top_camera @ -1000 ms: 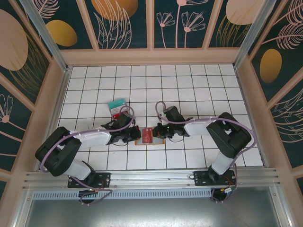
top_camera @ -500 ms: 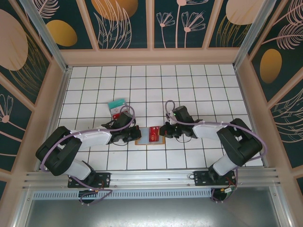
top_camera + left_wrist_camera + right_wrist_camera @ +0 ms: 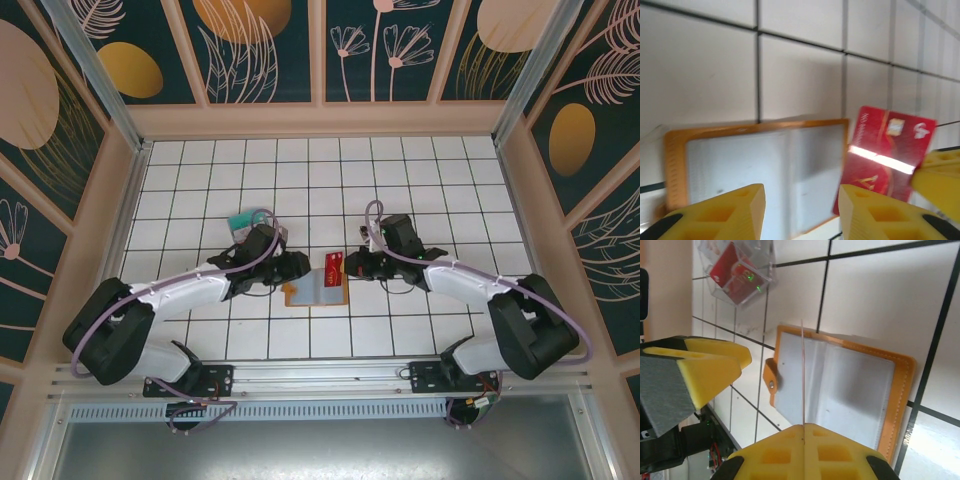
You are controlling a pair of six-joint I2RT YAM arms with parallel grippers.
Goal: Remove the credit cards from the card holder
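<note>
Top external view has the orange-tan leather-look card holder (image 3: pixel 318 292) lying open and flat on the white tiled counter (image 3: pixel 400 180), sleeves up, right between the two arms. The right gripper (image 3: pixel 345 266) is clamped on a red plastic credit card (image 3: pixel 333 268), which sits at the holder's far right corner; can't tell if it touches the holder there. On the right wrist cam that card is edge-on, just a thin line coming straight out of the pinched yellow fingers (image 3: pixel 850 440), with the open holder beyond it, grey-clear sleeves and little snap tab showing. The left gripper (image 3: pixel 801 196) has its jaws apart with nothing between them, at the holder's left side. From its cam the red card overlaps the holder's right edge, with a glare stripe across it. A small clear plastic case (image 3: pixel 737 272) with something red inside sits on the tiles, apart from the holder.
</note>
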